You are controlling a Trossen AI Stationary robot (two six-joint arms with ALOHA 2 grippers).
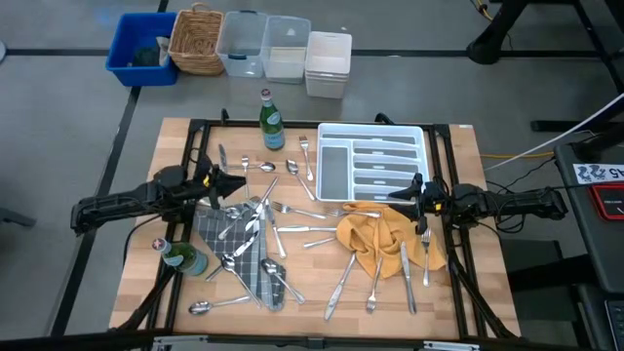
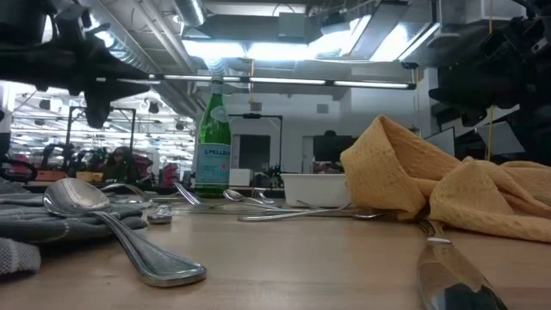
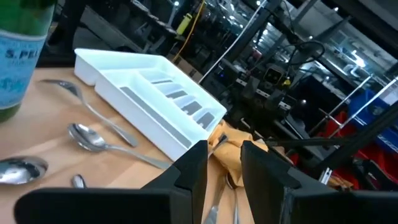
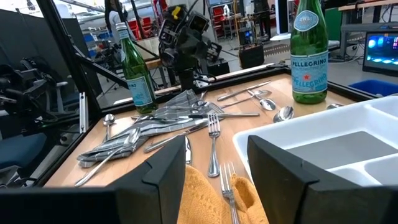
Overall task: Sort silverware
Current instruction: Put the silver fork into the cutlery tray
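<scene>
Though scattered, silverware (image 1: 292, 234) (mixed axes).

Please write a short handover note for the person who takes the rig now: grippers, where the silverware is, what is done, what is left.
Left gripper: open, empty, above the grey cloth.
Right gripper: open, empty, by the yellow cloth, near the tray.
Silverware: scattered over the table and both cloths; the tray's slots are empty.
Done: nothing yet.
Left: all forks, spoons and knives. Two green bottles stand on the table.
</scene>
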